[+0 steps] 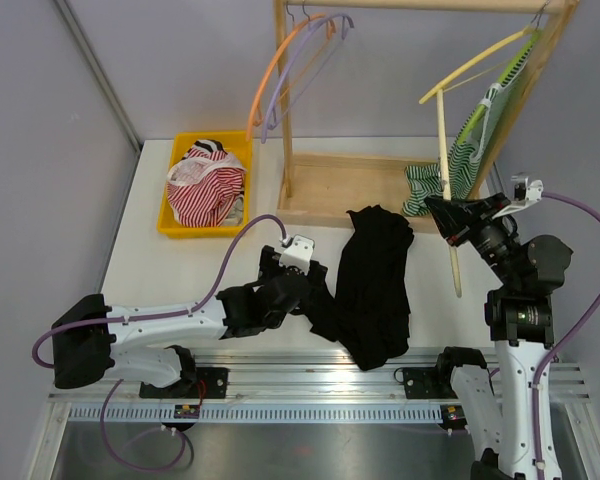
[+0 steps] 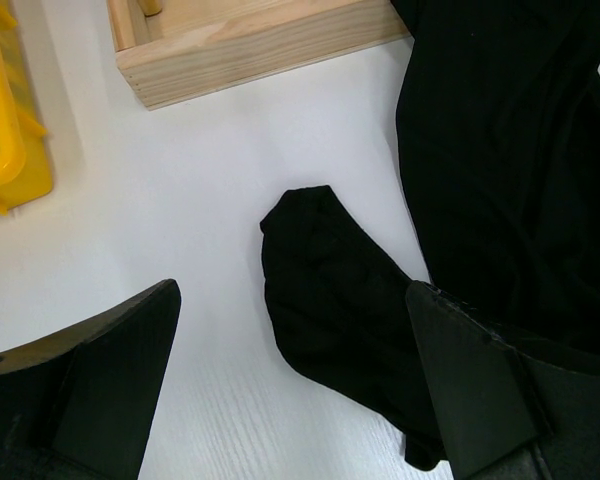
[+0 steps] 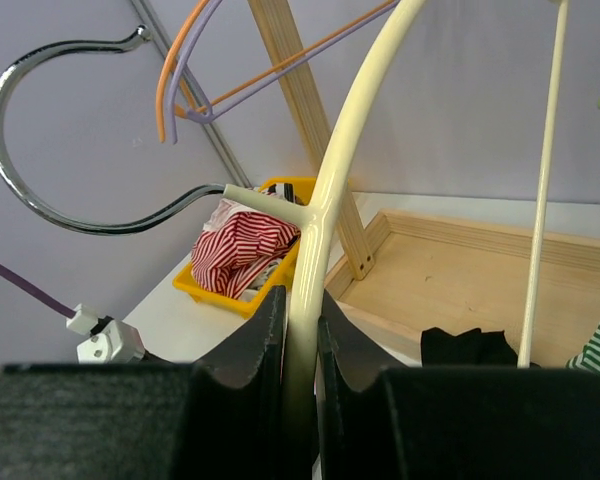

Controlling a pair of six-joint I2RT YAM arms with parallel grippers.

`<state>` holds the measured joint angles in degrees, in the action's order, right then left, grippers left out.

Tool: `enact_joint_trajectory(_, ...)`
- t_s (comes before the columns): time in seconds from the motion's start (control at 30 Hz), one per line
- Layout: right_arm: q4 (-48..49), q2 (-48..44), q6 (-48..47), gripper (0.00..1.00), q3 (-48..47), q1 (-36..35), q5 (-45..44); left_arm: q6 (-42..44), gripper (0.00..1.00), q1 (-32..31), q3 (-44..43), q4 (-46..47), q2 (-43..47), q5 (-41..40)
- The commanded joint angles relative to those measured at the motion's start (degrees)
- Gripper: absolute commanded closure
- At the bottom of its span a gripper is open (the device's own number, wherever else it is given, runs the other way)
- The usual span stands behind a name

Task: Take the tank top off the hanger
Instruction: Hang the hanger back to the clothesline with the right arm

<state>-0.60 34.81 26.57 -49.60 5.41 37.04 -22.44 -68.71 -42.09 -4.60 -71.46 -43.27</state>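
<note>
Tank top [image 1: 375, 285]: spread on the worktop [image 1: 170, 275] between the 2 arms, its far end against the wooden rack base. No hanger is seen inside it, so removal is judged done or nearly done.
Yellow bin [image 1: 177, 222]: set at the far left with striped clothes inside, well apart from the black cloth. No trouble is expected there.
Left gripper [image 2: 292, 400]: released, with the jaws spread wide, held low over a folded lobe at the cloth's left edge. If it were shut and drawn back here, the garment could be bunched or dragged toward the near edge.
Rack base [image 1: 330, 185]: touched by the cloth's far end. A pull could catch the fabric on its raised lip.
Hanger [image 1: 443, 150]: cream, held aloft, with its long bar slanting down near the cloth's right side. If it were lowered carelessly, the fabric could be snagged again.
Right gripper [image 3: 302, 370]: clenched on the hanger's thin stem. On so narrow and round a rod, a pivot or slip is judged possible.
Green striped garment [image 1: 475, 145]: hung on the rack just behind the hanger. It could be hooked if the hanger is swung.
</note>
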Motion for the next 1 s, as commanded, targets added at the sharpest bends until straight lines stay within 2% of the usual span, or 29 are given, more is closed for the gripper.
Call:
enact_joint_trajectory(0.0, 9.83, -2.89, -4.49, 1.0, 2.22, -1.1, 5.51, -0.86, 0.01, -0.02, 0.25, 3.28, -0.17, 0.02)
enact_joint_trajectory(0.13, 7.46, -4.83, -9.07, 1.0, 4.69, -1.1, -0.29, -0.68, 0.01, -0.02, 0.07, 3.19, -0.17, 0.11)
enact_joint_trajectory(0.3, 11.4, -9.65, -10.05, 1.0, 8.37, -1.1, 4.18, -0.68, 0.01, -0.11, 0.25, 3.63, -0.78, 0.29)
enact_joint_trajectory(0.47, 16.24, -15.28, -8.99, 1.0, 10.75, -1.1, 4.36, -0.85, 0.01, -0.02, -0.45, 3.46, -2.1, 0.46)
enact_joint_trajectory(0.73, 21.42, -15.65, -5.92, 1.0, 11.37, -1.02, 6.03, -0.85, 0.01, -0.02, -0.19, 3.55, -1.49, 0.55)
enact_joint_trajectory(0.97, 18.62, -18.01, -8.11, 1.0, 11.2, -1.02, 5.24, -0.85, 0.01, -0.02, 0.25, 3.63, -1.05, 0.55)
